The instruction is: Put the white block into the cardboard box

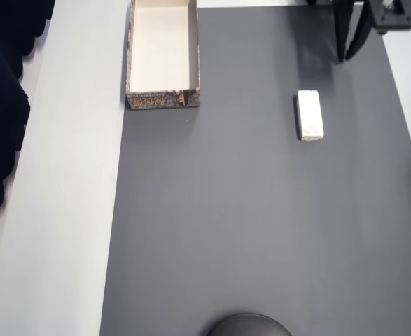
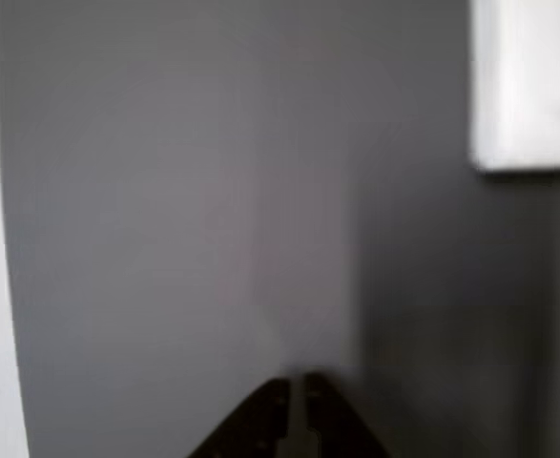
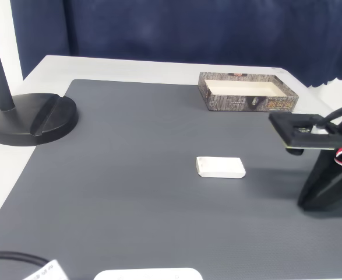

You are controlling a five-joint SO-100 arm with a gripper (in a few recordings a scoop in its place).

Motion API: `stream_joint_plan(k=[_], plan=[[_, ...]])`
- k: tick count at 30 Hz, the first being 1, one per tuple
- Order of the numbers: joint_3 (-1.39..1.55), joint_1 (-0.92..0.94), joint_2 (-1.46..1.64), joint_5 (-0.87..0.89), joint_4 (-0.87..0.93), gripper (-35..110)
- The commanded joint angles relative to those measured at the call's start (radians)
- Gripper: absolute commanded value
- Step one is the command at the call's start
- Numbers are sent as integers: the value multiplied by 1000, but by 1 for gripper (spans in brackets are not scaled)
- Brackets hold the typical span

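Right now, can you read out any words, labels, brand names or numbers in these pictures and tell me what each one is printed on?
No text here can be read with confidence.
Cardboard box: printed markings on its patterned outer wall in the fixed view and on its end wall in the overhead view, too small and blurred to read.
White block: no markings visible.
Grey mat: no markings visible.

One white block, one cardboard box, one dark mat, one round stand base.
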Motion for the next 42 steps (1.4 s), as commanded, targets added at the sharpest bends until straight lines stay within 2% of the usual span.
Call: stream_joint_plan(k=[1,24,42], plan=[[-175,28,-149,67,-114,-2],[-813,170,-966,189,-120,-2],[-1062,278,-1292,308,-78,-2]])
